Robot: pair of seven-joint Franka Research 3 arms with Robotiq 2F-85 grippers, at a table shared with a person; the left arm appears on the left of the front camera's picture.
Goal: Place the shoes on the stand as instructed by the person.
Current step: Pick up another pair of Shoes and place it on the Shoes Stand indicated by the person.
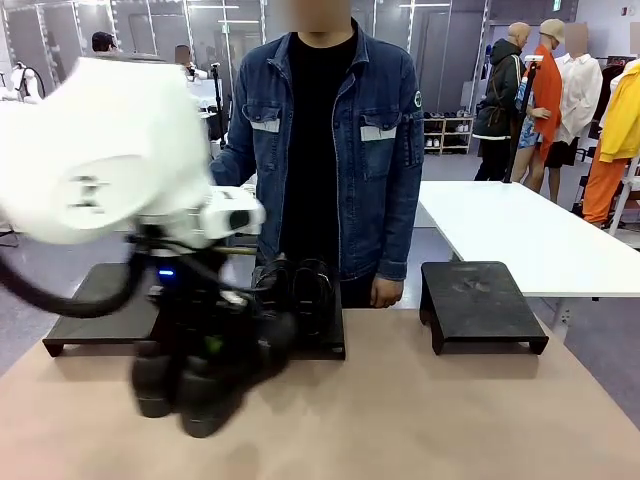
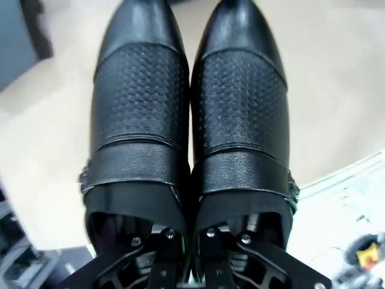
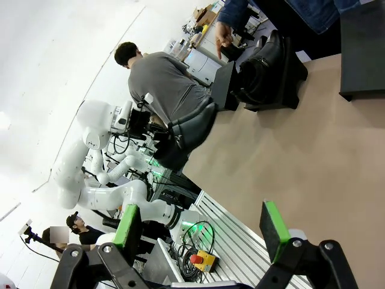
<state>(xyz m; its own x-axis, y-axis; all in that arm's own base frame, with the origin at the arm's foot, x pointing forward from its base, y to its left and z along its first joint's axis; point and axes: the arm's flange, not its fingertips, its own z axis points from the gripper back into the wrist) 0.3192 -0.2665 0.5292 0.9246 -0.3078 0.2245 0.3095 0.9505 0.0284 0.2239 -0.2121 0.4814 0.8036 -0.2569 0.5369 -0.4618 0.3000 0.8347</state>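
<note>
My left gripper [image 1: 205, 345] hangs above the near left of the table, shut on a pair of glossy black shoes [image 1: 190, 385]. The left wrist view looks down on this pair [image 2: 189, 120] side by side, toes pointing away, with my fingers [image 2: 207, 238] gripping their inner walls. The same held pair [image 3: 189, 129] hangs in the air in the right wrist view. A second pair [image 1: 300, 290] stands on the black stand [image 1: 330, 345] in front of the person [image 1: 320, 130] in a denim jacket. My right gripper [image 3: 201, 232] is open with nothing between its green pads [image 3: 274, 232].
A second black stand [image 1: 482, 300] sits bare at the right, and another [image 1: 95, 305] lies at the left behind my arm. The person's hand [image 1: 385, 292] hangs at the table's far edge. A white table [image 1: 520, 235] stands behind at the right.
</note>
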